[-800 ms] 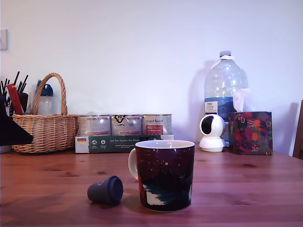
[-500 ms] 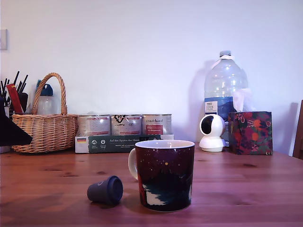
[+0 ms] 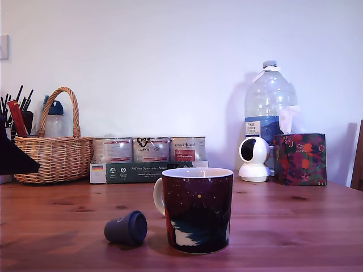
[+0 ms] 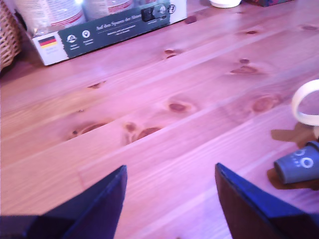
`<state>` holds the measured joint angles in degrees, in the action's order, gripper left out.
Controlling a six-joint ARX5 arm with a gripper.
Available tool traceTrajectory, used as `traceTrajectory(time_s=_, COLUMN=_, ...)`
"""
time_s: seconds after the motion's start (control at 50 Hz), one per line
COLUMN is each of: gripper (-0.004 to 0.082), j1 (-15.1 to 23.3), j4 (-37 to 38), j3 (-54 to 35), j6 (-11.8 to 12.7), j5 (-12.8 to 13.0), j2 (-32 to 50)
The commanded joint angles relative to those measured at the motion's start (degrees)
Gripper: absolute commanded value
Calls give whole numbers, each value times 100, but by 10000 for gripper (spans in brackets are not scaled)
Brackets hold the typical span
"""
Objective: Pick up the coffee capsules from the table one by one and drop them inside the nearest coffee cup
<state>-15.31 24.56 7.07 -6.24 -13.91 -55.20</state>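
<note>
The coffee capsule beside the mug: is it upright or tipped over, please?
Tipped over: the capsule lies on its side on the table.

The pincer [image 4: 169, 199] hangs low over the counter [image 4: 164, 129] near its edge at the exterior view's left, jaws spread wide apart, holding nothing.

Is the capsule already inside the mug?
No, the capsule lies on its side on the table, beside the mug.

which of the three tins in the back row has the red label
The tin at the exterior view's right end of the row, nearest the white camera. The middle tin shows black print and the left tin a pale label.
</note>
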Motion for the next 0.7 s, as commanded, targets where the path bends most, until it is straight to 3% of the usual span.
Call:
traceTrajectory(time_s=0.0, gripper=501, j1=9, j4=90, j3=-50, j6=13, j5=-138, j2=44)
traceTrajectory(time_s=0.14, gripper=501, j1=-146, j4=146, j3=-50, j6=-260, j5=-437, j2=44)
traceTrajectory(time_s=0.28, gripper=501, j1=-380, j4=258, j3=-50, j6=-470, j5=-577, j2=44)
traceTrajectory(time_s=0.68, gripper=501, j1=-831, j4=407, j3=-50, j6=-579, j5=-629, j2=-260)
